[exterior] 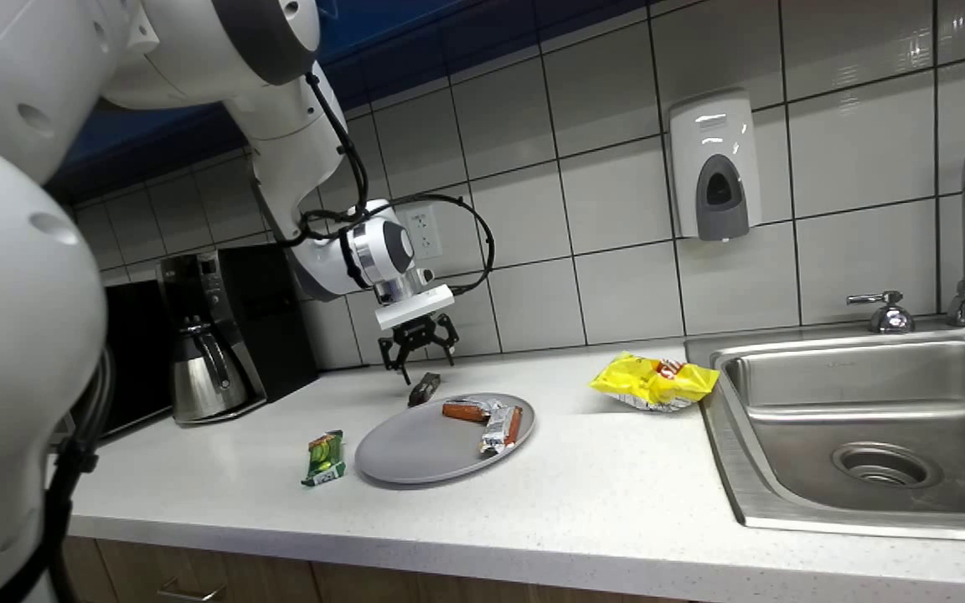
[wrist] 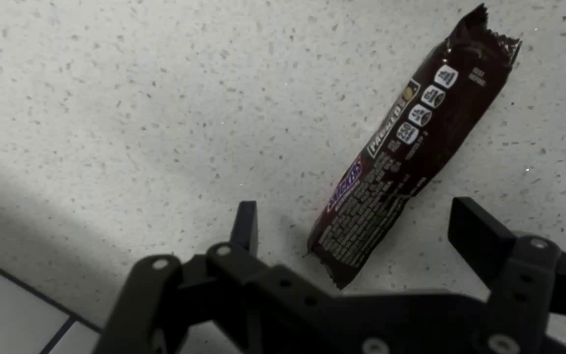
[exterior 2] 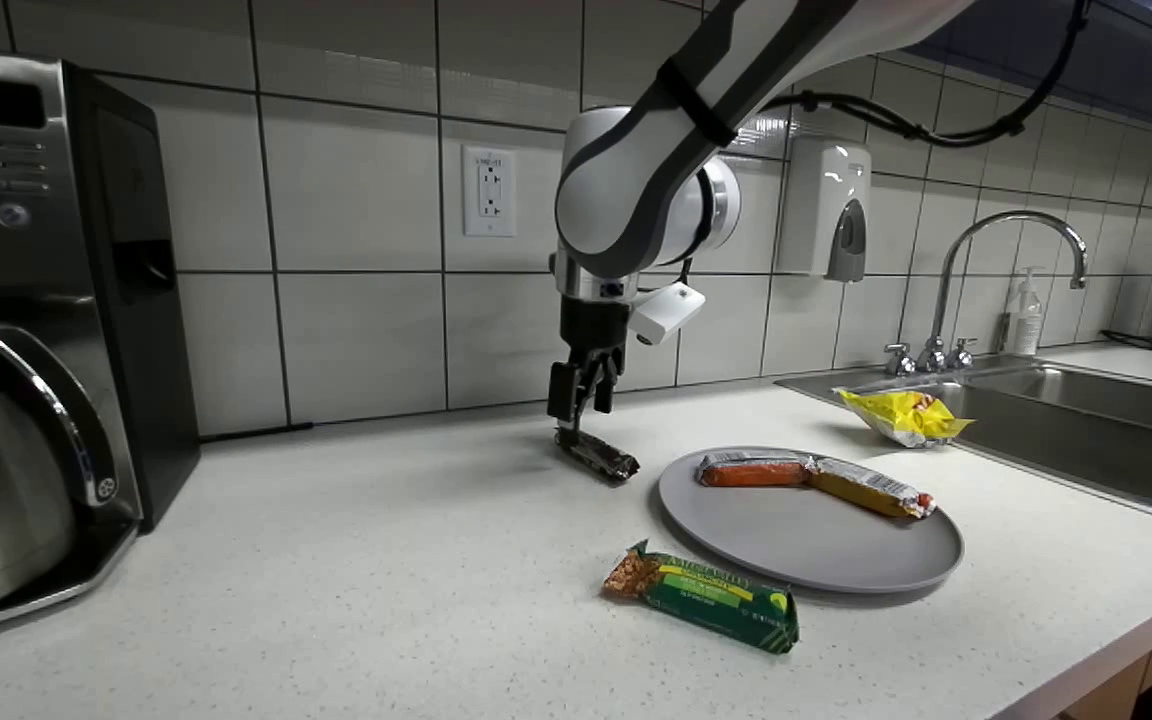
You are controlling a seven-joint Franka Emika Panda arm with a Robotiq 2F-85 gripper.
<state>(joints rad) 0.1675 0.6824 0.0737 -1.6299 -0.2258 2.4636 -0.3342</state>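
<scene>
My gripper is open, with nothing held between its fingers. It points down over the counter; it shows in both exterior views point(exterior: 428, 372) point(exterior 2: 584, 425) and at the bottom of the wrist view point(wrist: 354, 202). A dark brown Snickers bar lies on the counter below it, in both exterior views point(exterior: 424, 390) point(exterior 2: 598, 456). In the wrist view the bar point(wrist: 410, 137) runs diagonally, its near end between the two fingers, with space on both sides. A grey plate point(exterior: 424, 452) beside it bears two wrapped bars, orange point(exterior 2: 754, 470) and yellowish point(exterior 2: 866, 488).
A green granola bar point(exterior 2: 711, 597) lies on the counter by the plate. A crumpled yellow bag point(exterior: 654, 381) lies beside the steel sink point(exterior: 746, 486). A coffee maker point(exterior 2: 16, 350) stands at the counter's other end. A tiled wall with a soap dispenser point(exterior: 715, 167) rises behind.
</scene>
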